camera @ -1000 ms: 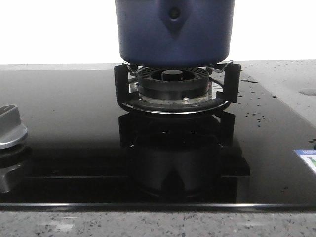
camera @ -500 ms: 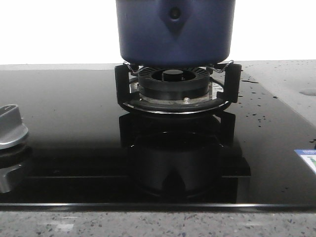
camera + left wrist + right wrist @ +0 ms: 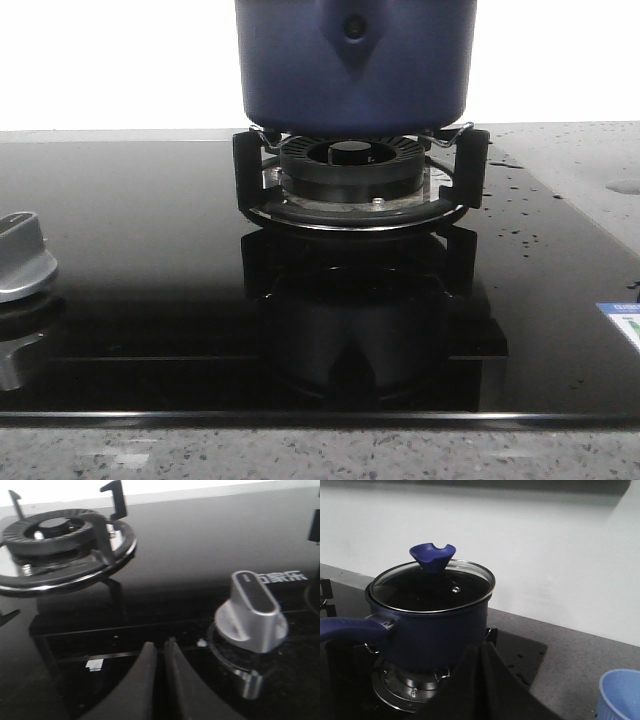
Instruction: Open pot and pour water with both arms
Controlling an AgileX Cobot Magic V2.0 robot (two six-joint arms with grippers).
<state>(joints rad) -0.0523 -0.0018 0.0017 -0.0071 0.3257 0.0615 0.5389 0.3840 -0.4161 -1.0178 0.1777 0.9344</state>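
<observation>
Reading what writing shows first: white characters (image 3: 283, 577) are printed on the black glass cooktop (image 3: 130, 250) just beyond the silver knob (image 3: 252, 612) in the left wrist view, too blurred to make out, and a label (image 3: 622, 322) with blue and green print sits at the cooktop's right edge in the front view, cut off by the frame and unreadable. The pot (image 3: 355, 65) stands on the burner (image 3: 352, 170) at the middle of the cooktop, its pointed handle mount with the round rivet facing the front camera. From the right wrist, the pot (image 3: 432, 625) carries a glass lid (image 3: 432, 587) with a metal rim and a blue knob (image 3: 432, 556) on top, and a blue handle (image 3: 350, 627) sticks out to one side. The right pincer (image 3: 481, 652) has its two dark fingers pressed together with nothing between them, the tips in the air, well short of the pot's wall. A light blue cup (image 3: 620, 695) stands on the grey table (image 3: 570, 655), well apart from the pot. The left pincer (image 3: 161, 650) is likewise pressed together and empty, above the glass between a second, bare burner (image 3: 52, 537) and the silver knob.
</observation>
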